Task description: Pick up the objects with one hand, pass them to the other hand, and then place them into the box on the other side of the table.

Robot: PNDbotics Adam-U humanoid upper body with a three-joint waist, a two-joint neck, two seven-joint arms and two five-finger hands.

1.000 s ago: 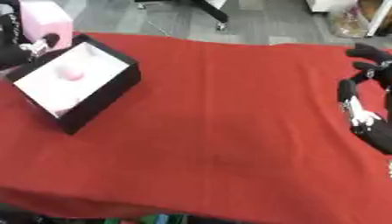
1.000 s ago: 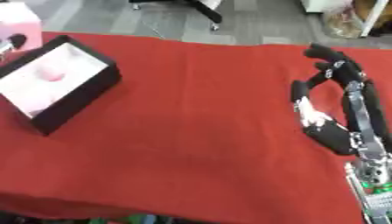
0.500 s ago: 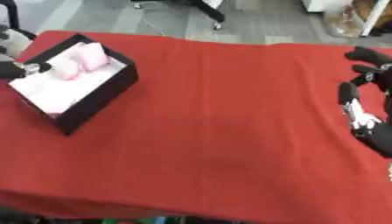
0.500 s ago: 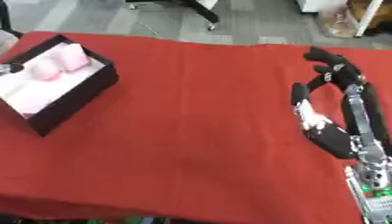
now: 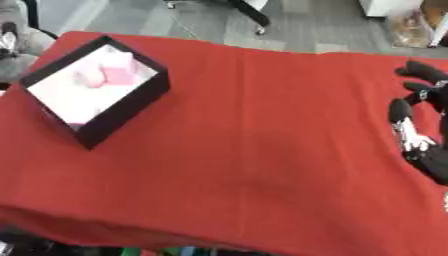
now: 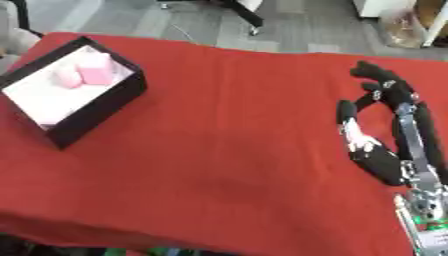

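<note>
The black box (image 5: 131, 107) with a white inside sits on the left of the red table, turned cornerwise. In it lie a pink block (image 6: 98, 71) and a smaller rounded pink thing (image 6: 65, 76). My right hand (image 6: 383, 159) is held above the cloth at the right, open and holding nothing, its fingers (image 6: 378, 76) loosely arched toward the far edge. Of my left hand (image 5: 8, 39) only a blurred dark and grey shape shows at the upper left edge, apart from the box.
The red cloth (image 5: 254, 150) covers the whole table, whose front edge runs along the bottom of the view. Grey floor and the legs of a chair (image 5: 249, 12) lie beyond the far edge. A bag (image 6: 404, 22) stands at the top right.
The pink block held over the box a second ago now lies inside it. My left hand has drawn back to the left edge. The view has shifted a little; my right hand stayed put.
</note>
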